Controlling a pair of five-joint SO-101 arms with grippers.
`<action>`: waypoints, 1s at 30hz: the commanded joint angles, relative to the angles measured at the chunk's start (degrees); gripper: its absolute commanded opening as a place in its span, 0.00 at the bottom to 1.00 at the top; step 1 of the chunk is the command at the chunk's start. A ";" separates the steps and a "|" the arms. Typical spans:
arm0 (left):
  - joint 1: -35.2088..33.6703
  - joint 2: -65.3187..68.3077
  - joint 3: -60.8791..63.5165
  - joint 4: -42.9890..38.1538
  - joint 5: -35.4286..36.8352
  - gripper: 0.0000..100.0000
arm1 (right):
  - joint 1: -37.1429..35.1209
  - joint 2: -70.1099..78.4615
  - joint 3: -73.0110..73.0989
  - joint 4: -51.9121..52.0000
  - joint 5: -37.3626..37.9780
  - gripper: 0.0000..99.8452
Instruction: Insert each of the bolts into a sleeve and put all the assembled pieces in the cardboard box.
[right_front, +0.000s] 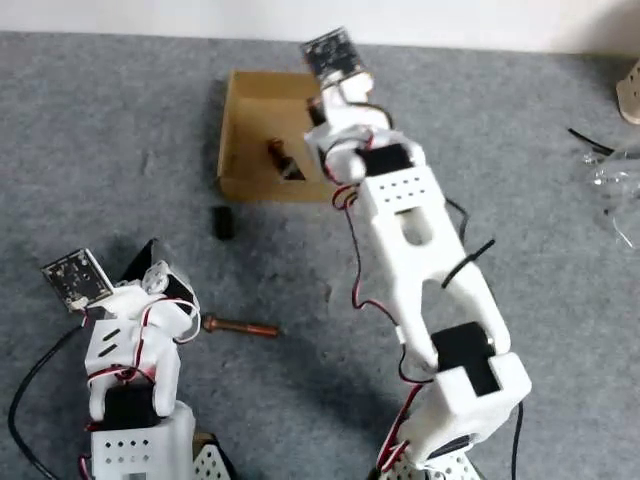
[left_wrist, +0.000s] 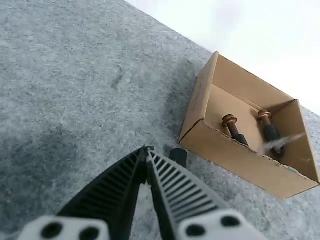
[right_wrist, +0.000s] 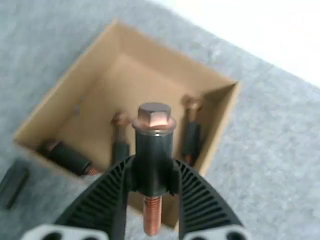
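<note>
Grey felt table (right_front: 560, 350) — a cardboard box (right_front: 232, 130) near its far edge, a loose black sleeve (right_front: 222, 222) just beside it, a bolt (right_front: 240, 326) nearer the front edge.

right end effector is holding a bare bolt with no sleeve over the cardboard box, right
No: the bolt in the right end effector sits inside a black sleeve, as the right wrist view shows. It is held over the cardboard box.

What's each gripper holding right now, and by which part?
Right gripper clamps an assembled bolt by its black sleeve, above the cardboard box. Left gripper is shut on nothing.
</note>
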 joint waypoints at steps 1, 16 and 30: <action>-0.13 -0.57 -0.13 -1.32 -0.35 0.01 | 1.80 2.24 -9.19 -0.66 0.70 0.00; -0.13 -0.57 -0.04 -1.32 -0.44 0.01 | 2.42 25.98 -31.87 7.87 0.70 0.00; -0.13 -0.57 1.01 -4.22 -0.44 0.01 | 2.42 33.27 -40.13 17.98 0.70 0.03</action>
